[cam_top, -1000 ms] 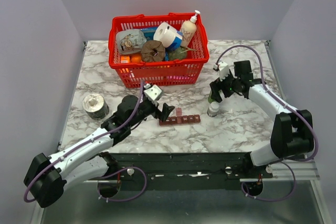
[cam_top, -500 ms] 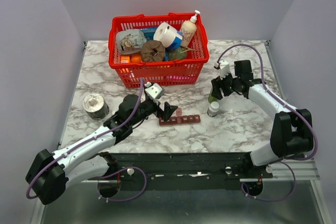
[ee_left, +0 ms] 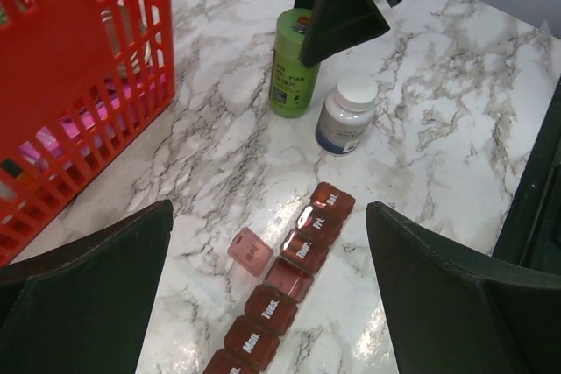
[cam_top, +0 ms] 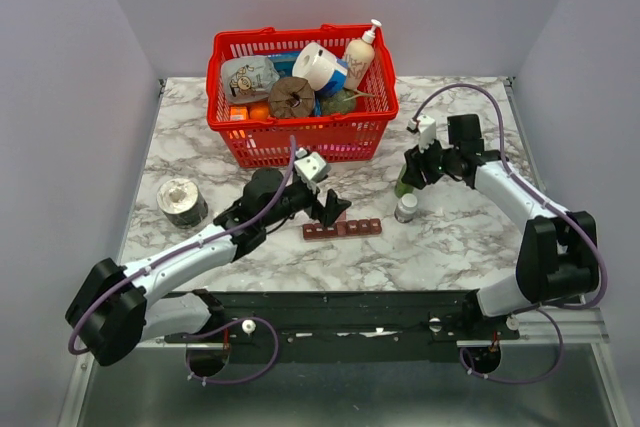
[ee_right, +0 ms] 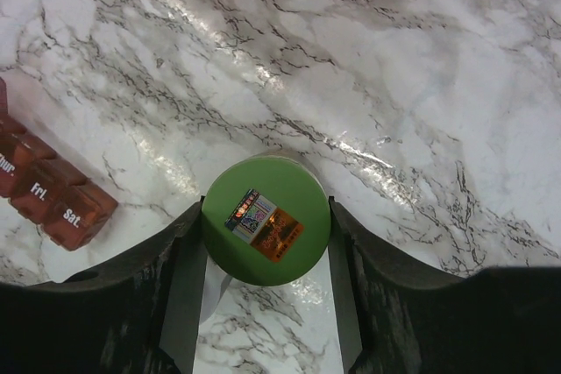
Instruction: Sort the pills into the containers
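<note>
Nearest you, the containers lie as one dark red strip on the marble, just in from the table's near edge, running lengthwise left to right. One middle compartment stands open with its lid flipped out toward the basket side; the rest look shut. The left claw hangs above the strip's left half, jaws wide apart and holding nothing. No loose pills show, so the step in hand looks like fetching a bottle. Just beyond the strip's right end stands the white-capped bottle, and just behind that the green bottle. The right claw is closed on the green bottle, a finger pressed to each side below the cap. Lift it straight up before you travel: the white-capped bottle stands close enough to be knocked by a sideways drag. Carry it high over the strip, keep the left claw clear of that path, and use it to pin the strip if pouring nudges it. Open marble lies to the right and near right. Farther back, the red basket walls off the middle, so give its front a margin.
</note>
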You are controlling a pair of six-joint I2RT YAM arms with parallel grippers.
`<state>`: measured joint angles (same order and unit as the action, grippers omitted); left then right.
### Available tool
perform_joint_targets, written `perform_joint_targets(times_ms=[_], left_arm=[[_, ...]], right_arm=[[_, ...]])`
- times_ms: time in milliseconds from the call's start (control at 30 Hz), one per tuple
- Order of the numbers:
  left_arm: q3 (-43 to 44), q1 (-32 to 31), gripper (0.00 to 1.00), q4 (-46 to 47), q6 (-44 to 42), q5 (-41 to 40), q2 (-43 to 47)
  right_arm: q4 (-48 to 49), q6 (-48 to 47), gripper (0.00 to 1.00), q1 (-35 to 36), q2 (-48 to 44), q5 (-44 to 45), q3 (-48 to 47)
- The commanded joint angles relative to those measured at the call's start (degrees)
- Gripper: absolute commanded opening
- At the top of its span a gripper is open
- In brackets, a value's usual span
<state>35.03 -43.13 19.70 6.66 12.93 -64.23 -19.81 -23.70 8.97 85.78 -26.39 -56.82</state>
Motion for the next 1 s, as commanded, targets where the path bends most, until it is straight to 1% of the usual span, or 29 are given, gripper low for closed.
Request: perform_joint_targets(times_ms=[0, 33, 100, 233, 267, 400, 500, 533, 567, 633, 667, 767, 867, 967], left_arm=[[4.3, 0.2, 0.99, 6.0, -3.5, 10.2, -3.5], [4.8, 0.2, 0.99, 6.9, -4.0, 12.4, -5.4], [7.1, 0.2, 0.99, 8.7, -4.9, 16.4, -7.4], [12.4, -0.1, 0.99, 9.3, -5.9, 21.3, -13.9], [13.5, -0.4, 0.99, 9.3, -6.1, 21.8, -14.9], [18.9, -1.8, 0.99, 7.6, -8.7, 22.5, -19.3], [21.0, -3.4, 0.99, 6.1, -10.7, 19.5, -21.8], [21.2, -4.0, 0.99, 5.7, -11.7, 18.1, -22.5], [21.6, -5.1, 0.99, 4.7, -13.7, 14.8, -22.9], [22.3, -6.3, 0.99, 3.7, -15.9, 11.7, -23.7], [22.5, -7.7, 0.99, 2.6, -17.6, 10.5, -24.0], [23.8, -9.2, 0.98, 0.3, -19.2, 7.9, -25.4], [25.4, -10.5, 0.96, -1.9, -20.6, 4.0, -27.2], [26.9, -11.4, 0.9, -5.1, -21.3, 0.2, -28.5]], right_arm=[[-2.2, -3.8, 0.25, -0.3, -5.0, -6.9, -1.7], [-3.6, -5.0, 0.25, -0.3, -5.6, -9.9, -3.0], [-8.6, -9.4, 0.25, -0.3, -7.2, -13.1, -5.0], [-19.7, -17.2, 0.25, -0.3, -8.1, -20.6, -11.1], [-24.0, -19.4, 0.25, -0.3, -8.0, -21.7, -13.6], [-31.1, -21.3, 0.24, -0.2, -7.7, -25.4, -17.4], [-33.9, -20.5, 0.24, 0.4, -7.6, -26.2, -18.6], [-34.1, -20.0, 0.24, 0.8, -7.8, -26.3, -18.8], [-34.4, -19.1, 0.24, 1.0, -7.7, -26.4, -18.9], [-34.4, -17.9, 0.24, 1.4, -7.9, -26.8, -19.0], [-34.4, -16.8, 0.24, 1.6, -7.8, -26.9, -19.1], [-34.7, -15.8, 0.24, 2.1, -7.2, -27.0, -19.8], [-34.9, -15.2, 0.24, 2.5, -7.1, -27.2, -20.0], [-34.9, -15.1, 0.24, 3.2, -7.4, -27.2, -19.8]])
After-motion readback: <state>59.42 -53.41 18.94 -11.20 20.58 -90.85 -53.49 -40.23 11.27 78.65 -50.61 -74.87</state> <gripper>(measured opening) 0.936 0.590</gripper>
